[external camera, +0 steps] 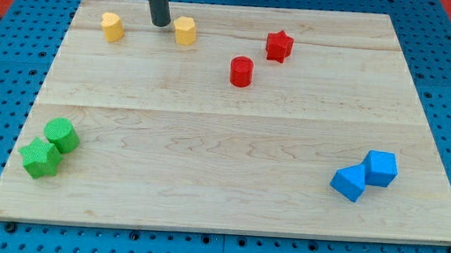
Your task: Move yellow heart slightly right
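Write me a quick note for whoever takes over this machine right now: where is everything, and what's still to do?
My tip rests near the view's top, between two yellow blocks: one to its left, one just to its right, very close, contact unclear. Which of them is the heart I cannot tell from this view.
Red star and red cylinder lie to the right of the right yellow block. Green pair sits bottom left, blue pair bottom right.
Done: cannot tell from one picture.
Left: confirm the heart, nudge it slightly right, stopping short of the red blocks.
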`<action>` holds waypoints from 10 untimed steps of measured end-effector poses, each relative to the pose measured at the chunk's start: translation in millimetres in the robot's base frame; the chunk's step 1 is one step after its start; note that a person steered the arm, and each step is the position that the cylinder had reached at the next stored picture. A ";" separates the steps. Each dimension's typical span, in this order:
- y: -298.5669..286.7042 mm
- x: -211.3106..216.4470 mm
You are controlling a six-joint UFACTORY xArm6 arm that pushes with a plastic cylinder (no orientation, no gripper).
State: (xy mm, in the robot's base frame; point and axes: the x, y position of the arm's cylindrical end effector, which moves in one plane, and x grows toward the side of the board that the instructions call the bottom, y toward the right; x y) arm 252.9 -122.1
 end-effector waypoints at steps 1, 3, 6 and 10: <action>49.3 18.0; 7.8 -61.0; -128.2 18.8; -30.2 41.1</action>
State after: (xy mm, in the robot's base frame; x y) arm 294.0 -152.3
